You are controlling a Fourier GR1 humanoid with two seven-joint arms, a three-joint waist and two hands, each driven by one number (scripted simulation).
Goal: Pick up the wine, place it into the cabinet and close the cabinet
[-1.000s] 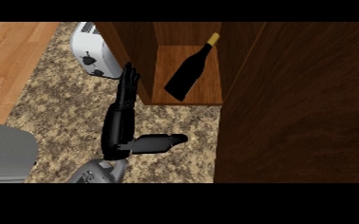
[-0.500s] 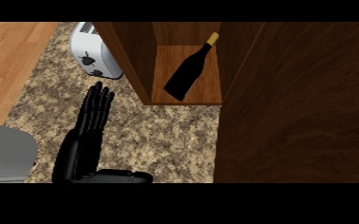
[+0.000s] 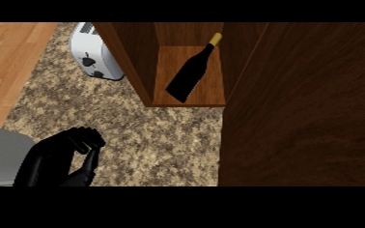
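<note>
Speckled granite tabletop shows your curled, empty left hand; dark glass wine bottle lies inside the brown wooden cabinet, which you must close.

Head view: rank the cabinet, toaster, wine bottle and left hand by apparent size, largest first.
1. Cabinet
2. Left hand, though nearness to the camera enlarges it
3. Toaster and wine bottle, too alike to rank

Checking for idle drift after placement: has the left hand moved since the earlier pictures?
Yes. The left hand has pulled back from beside the toaster toward the view's lower edge, its fingers now curled.
</note>
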